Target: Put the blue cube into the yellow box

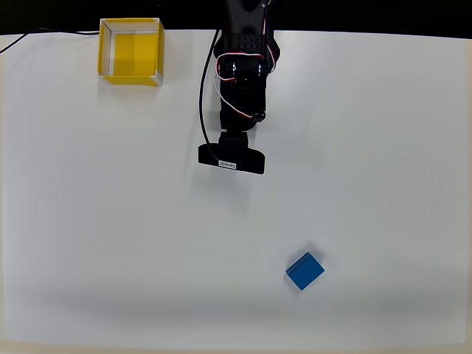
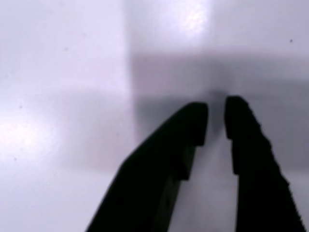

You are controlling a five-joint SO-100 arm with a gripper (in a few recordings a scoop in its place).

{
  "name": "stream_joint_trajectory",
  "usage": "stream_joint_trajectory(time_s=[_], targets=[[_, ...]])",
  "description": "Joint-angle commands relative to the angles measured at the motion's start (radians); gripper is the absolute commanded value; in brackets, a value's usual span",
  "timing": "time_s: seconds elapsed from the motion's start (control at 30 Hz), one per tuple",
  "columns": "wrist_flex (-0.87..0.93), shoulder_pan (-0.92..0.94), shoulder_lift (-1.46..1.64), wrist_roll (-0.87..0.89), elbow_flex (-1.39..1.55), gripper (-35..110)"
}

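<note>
Two black fingers are all I see of my gripper (image 2: 216, 116) in the wrist view, and they stand nearly together, a narrow slit between their tips and nothing pinched in it. Their lower ends run off the bottom edge of that picture, and the surface under them is a blur of pale grey with soft shadows, so I cannot make out any detail there. In the overhead view my fingertips are hidden under the black block at the front of my arm (image 1: 240, 88), whose base is cut off by the top edge. The blue cube (image 1: 304, 271) lies on the white table (image 1: 110, 243), low and right of centre, well apart from my arm; it is a small matte bright-blue block, turned at an angle to the table edges. The yellow box (image 1: 130, 50) sits at the far upper left, square and open-topped, with a yellow floor and thin whitish walls, holding nothing.
</note>
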Motion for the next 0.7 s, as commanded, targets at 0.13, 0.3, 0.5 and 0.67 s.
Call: stream_joint_trajectory(time_s=[0.13,0.3,0.5,0.67], targets=[[0.003,-0.008,0.026,-0.006,0.026,0],[0.003,-0.008,0.026,-0.006,0.026,0],[0.003,-0.008,0.026,-0.006,0.026,0],[-0.009,-0.014,-0.008,-0.046,0.015,0]])
